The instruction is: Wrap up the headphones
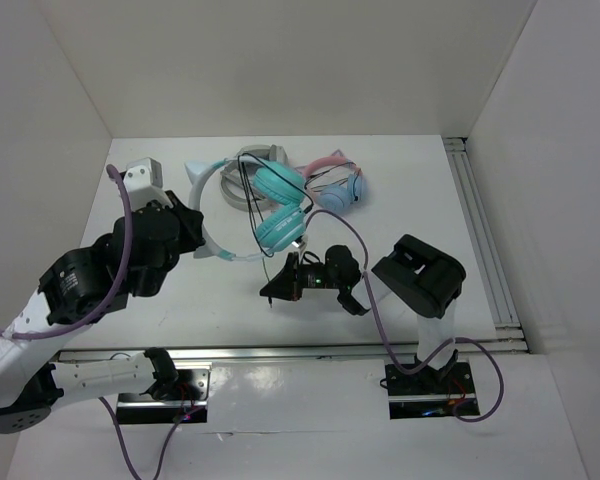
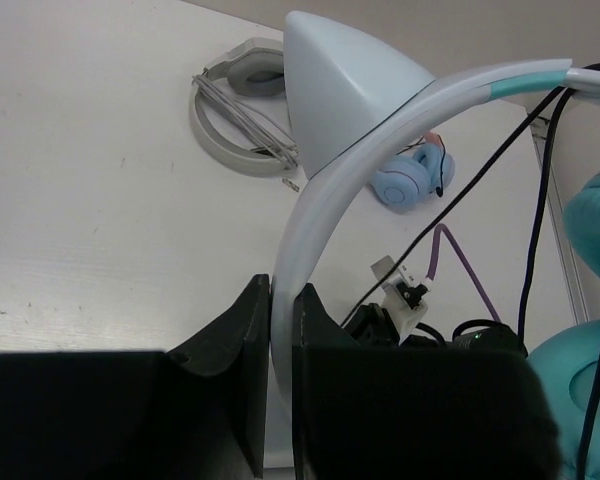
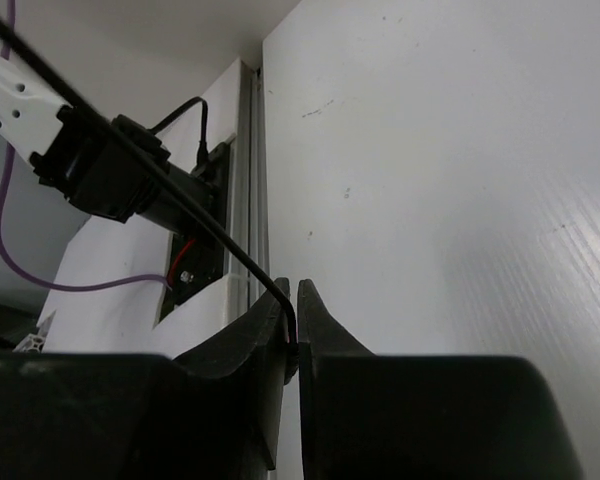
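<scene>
The headphones have teal ear cups [image 1: 279, 207] and a pale headband [image 1: 212, 210] with small cat ears; they are held up over the middle of the table. My left gripper [image 1: 192, 228] is shut on the headband [image 2: 315, 220], which runs up between its jaws past a cat ear [image 2: 342, 85]. The thin black cable [image 1: 257, 205] loops around the cups and runs down to my right gripper [image 1: 272, 292]. The right gripper [image 3: 292, 318] is shut on the cable [image 3: 180, 205], pinching its end between the jaws.
Grey headphones [image 1: 248, 178] and pink-banded light-blue headphones [image 1: 338, 186] lie at the back of the table, just behind the teal cups. A metal rail [image 1: 485, 240] runs along the table's right edge. White walls enclose the table on the left, back and right.
</scene>
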### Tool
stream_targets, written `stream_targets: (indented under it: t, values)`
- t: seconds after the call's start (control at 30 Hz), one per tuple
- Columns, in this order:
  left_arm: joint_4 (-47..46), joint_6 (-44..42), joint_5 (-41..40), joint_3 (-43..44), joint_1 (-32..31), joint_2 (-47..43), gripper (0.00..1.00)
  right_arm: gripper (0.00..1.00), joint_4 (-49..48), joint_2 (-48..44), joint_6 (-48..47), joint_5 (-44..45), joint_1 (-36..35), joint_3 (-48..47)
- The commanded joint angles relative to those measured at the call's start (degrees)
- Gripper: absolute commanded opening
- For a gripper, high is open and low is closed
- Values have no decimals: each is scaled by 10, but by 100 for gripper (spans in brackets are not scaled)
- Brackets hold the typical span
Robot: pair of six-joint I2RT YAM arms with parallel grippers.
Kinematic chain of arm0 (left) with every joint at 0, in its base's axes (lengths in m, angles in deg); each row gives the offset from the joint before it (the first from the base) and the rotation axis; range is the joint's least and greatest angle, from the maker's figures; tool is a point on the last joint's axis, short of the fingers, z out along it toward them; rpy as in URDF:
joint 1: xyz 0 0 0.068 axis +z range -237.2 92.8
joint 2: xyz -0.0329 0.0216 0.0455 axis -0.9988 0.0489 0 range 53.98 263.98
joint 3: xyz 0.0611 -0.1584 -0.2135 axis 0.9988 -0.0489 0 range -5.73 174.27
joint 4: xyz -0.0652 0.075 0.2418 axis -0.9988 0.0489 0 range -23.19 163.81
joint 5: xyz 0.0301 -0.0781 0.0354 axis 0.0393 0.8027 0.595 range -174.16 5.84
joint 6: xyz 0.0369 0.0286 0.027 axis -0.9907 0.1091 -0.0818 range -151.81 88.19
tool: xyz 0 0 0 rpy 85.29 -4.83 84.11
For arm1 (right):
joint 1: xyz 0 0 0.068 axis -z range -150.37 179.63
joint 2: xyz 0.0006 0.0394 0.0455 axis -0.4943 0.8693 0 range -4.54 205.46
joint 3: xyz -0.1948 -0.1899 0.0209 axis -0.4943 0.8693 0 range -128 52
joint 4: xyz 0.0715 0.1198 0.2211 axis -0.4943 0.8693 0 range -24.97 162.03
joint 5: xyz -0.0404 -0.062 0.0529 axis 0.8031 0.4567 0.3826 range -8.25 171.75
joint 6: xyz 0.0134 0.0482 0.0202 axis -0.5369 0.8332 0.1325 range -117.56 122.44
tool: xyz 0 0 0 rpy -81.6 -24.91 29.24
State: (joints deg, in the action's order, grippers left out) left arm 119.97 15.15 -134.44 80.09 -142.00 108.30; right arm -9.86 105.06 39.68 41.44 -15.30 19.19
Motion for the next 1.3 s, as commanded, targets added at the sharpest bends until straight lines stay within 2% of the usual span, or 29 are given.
stream_targets:
  t: [0.0, 0.07, 0.27, 0.3, 0.33, 0.43, 0.47, 0.5, 0.53, 0.6, 0.77, 0.87, 1.0, 1.07, 1.13, 1.27]
  values:
    - [-71, 43, -18, 31, 0, -7, 0, 13, -148, 8, -5, -2, -10, 7]
    - [-71, 43, -18, 24, 0, -7, 0, 6, -153, 13, 0, 3, -10, 7]
    - [-59, 48, -57, 24, 0, -7, 0, 11, -140, 6, -5, 8, -23, 12]
    - [-47, 48, -67, 24, 0, -7, 0, 8, -133, 0, -5, 16, -28, 27]
    - [-41, 57, -87, 18, 0, -1, 0, 1, -122, -10, -10, 30, -35, 35]
    - [-35, 78, -104, -9, 21, -1, 0, 0, -6, -82, -53, 149, -88, 52]
    - [-30, 88, -105, -27, 30, 4, 0, 0, 43, -106, -61, 236, -126, 52]
    - [-30, 94, -105, -33, 45, 10, 0, 0, 117, -143, -66, 270, -144, 52]
    - [-30, 94, -75, -33, 90, 10, 0, 0, 154, -159, -66, 302, -160, 44]
    - [-39, 93, -40, -50, 137, 19, 0, 0, 213, -198, -66, 356, -192, 43]
    - [-127, 21, 81, -87, 266, 32, 0, 0, 341, -272, -89, 450, -246, 7]
    - [-153, -16, 113, -94, 301, 39, 0, 0, 426, -295, -106, 483, -263, -31]
    - [-153, -42, 100, -107, 307, 59, 0, 0, 490, -304, -139, 472, -277, -85]
    - [-153, -69, 94, -112, 289, 73, 0, 0, 526, -304, -153, 466, -283, -126]
    - [-128, -57, 26, -119, 243, 85, 0, 0, 570, -304, -168, 453, -283, -160]
    - [-109, -51, 8, -134, 236, 90, 0, 0, 640, -304, -202, 472, -303, -250]
